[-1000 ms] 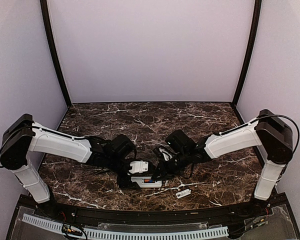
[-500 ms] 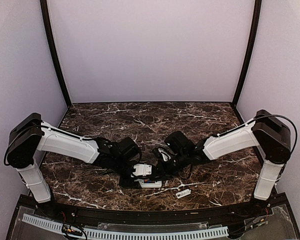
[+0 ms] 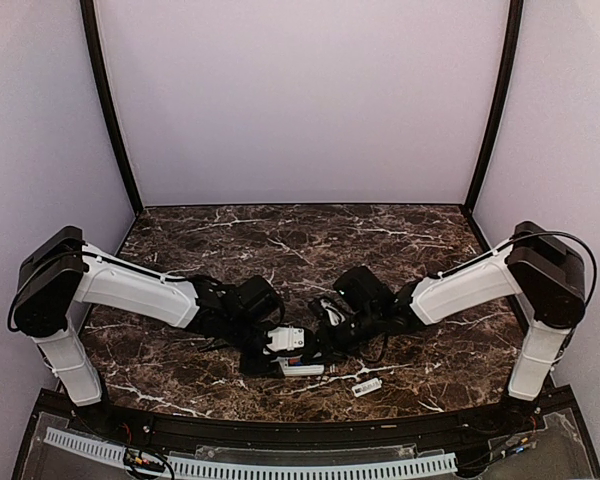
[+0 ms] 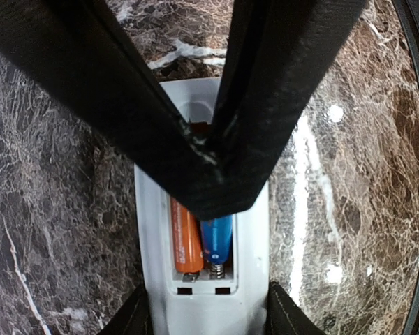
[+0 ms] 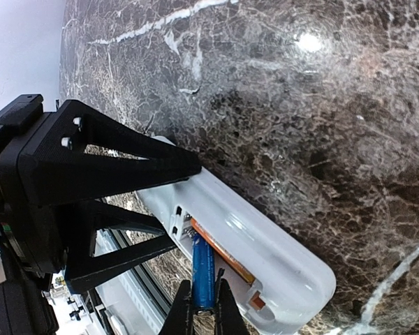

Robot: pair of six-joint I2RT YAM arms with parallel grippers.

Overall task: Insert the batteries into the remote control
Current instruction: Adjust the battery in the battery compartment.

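The remote control [image 3: 300,367] is laid back-up at the lower centre of the top view and is clamped across its width by the left gripper [image 5: 187,202]. The blue battery [image 5: 202,276] is pinched in the closed right gripper [image 5: 202,310]. Its long axis is along the remote's, beside the seated orange battery [image 4: 185,241].

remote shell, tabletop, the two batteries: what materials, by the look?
Remote: white moulded plastic, semi-gloss; soft highlights, rounded edges.
Table: dark brown marble or marble-look laminate, polished; white veins, lamp glare.
Orange battery and blue battery: glossy coloured wrap, presumably over metal.
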